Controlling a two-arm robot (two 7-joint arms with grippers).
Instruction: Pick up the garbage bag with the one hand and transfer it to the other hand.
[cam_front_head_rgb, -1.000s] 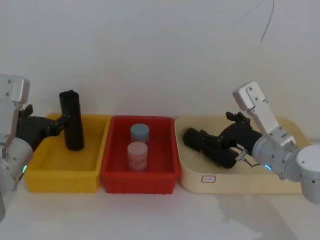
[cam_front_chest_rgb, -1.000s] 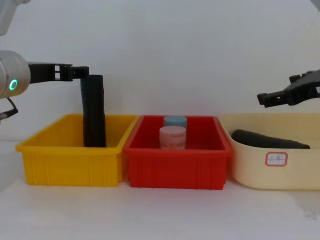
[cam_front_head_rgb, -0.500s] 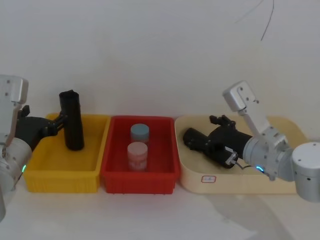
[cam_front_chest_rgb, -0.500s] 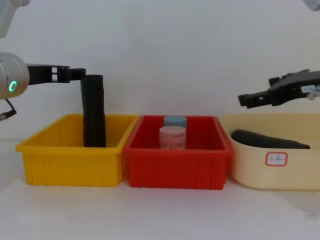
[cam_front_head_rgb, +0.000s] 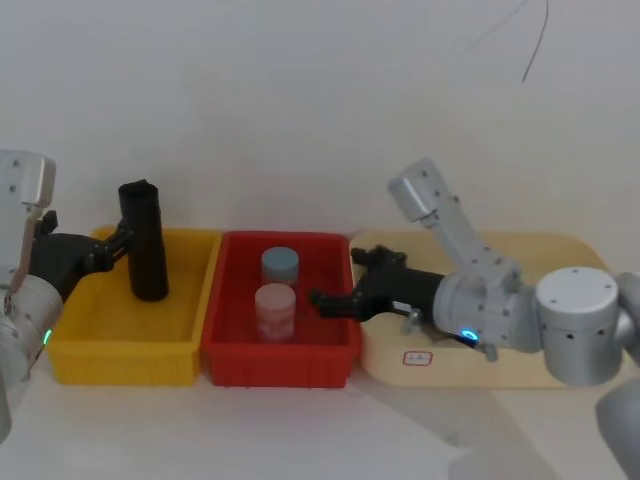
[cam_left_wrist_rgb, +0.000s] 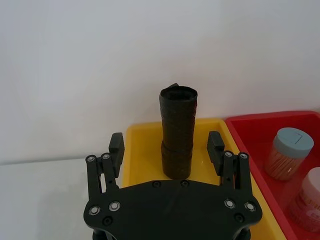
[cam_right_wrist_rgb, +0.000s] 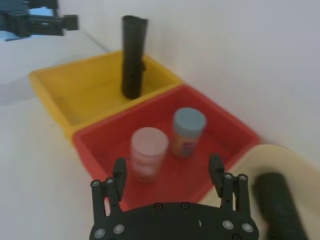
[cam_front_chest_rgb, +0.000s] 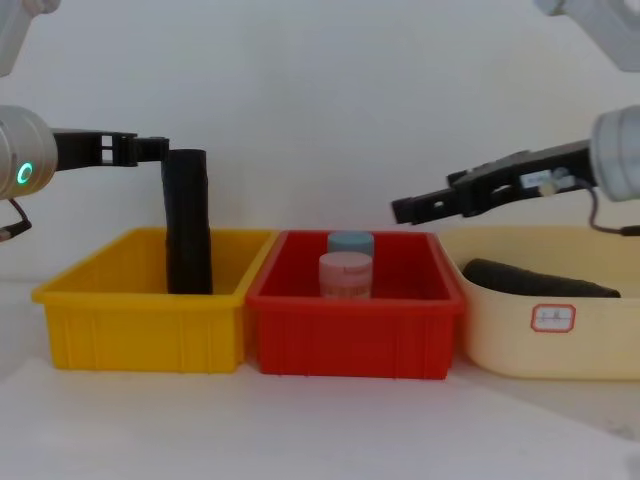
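Note:
The garbage bag (cam_front_head_rgb: 145, 255) is a black roll standing upright at the back of the yellow bin (cam_front_head_rgb: 120, 350). It shows again in the chest view (cam_front_chest_rgb: 187, 225) and the left wrist view (cam_left_wrist_rgb: 178, 132). My green-ringed left gripper (cam_front_head_rgb: 120, 243) is open and level with the roll's upper part (cam_front_chest_rgb: 150, 148). Its fingertips are still short of the roll. My blue-ringed right gripper (cam_front_head_rgb: 335, 280) is open and empty, reaching over the right side of the red bin (cam_front_chest_rgb: 405, 210), (cam_right_wrist_rgb: 167, 166).
The red bin (cam_front_head_rgb: 280, 355) holds a blue-lidded jar (cam_front_head_rgb: 280, 265) and a pink-lidded jar (cam_front_head_rgb: 274, 310). A second black roll (cam_front_chest_rgb: 540, 280) lies in the beige tray (cam_front_head_rgb: 480, 365) on the right. A white wall stands close behind the bins.
My right arm swung left, from above the roll in the beige tray to over the red bin. The left gripper drew back slightly; the upright roll has not moved.

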